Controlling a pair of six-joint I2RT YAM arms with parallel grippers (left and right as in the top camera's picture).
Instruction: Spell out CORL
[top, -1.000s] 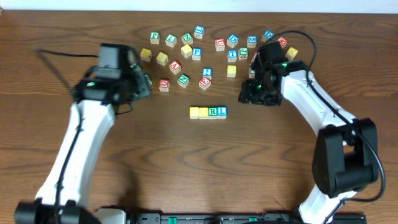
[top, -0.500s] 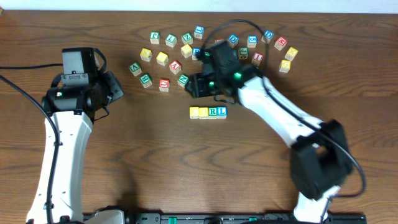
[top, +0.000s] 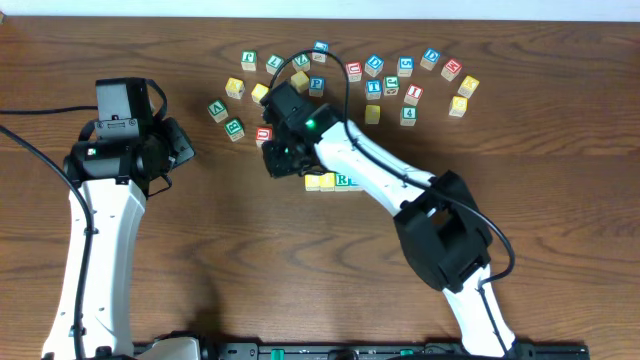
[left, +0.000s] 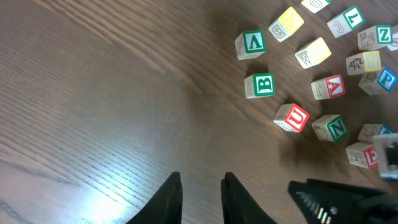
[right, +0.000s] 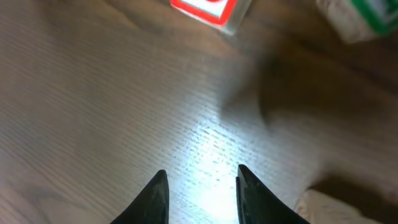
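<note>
Overhead view of a dark wooden table (top: 250, 260) with two white robot arms reaching in from the near edge.

At the far left, the left arm (top: 100, 230) rises toward the back of the table. The left gripper (left: 202, 199) hangs over bare wood, well apart from every cube. Its jaws are partly open, holding nothing.

To the right of it, loose cubes (top: 380, 85) lie scattered in a band along the back of the table, letters and numbers showing. The nearest ones in the left wrist view are a green V cube (left: 250, 43), a green B cube (left: 260, 85), a red U cube (left: 291, 117) and a green N cube (left: 329, 126).

Near the middle, the right gripper (right: 202, 190) points down at the table just left of the spelled row. Its jaws stand a little apart with only bare wood between them, grasping nothing. A red-printed cube (right: 208, 9) sits blurred at the top edge of the right wrist view.

The row lies at the table's centre, in front of the scattered cubes. It reads left to right: a yellow-topped cube (top: 312, 181), a second yellow-topped cube (top: 327, 181), then the green R cube (top: 345, 180), all touching side by side. The row's right end seems to be covered by the right arm (top: 380, 170), which crosses above it, so that letter cannot be read.
</note>
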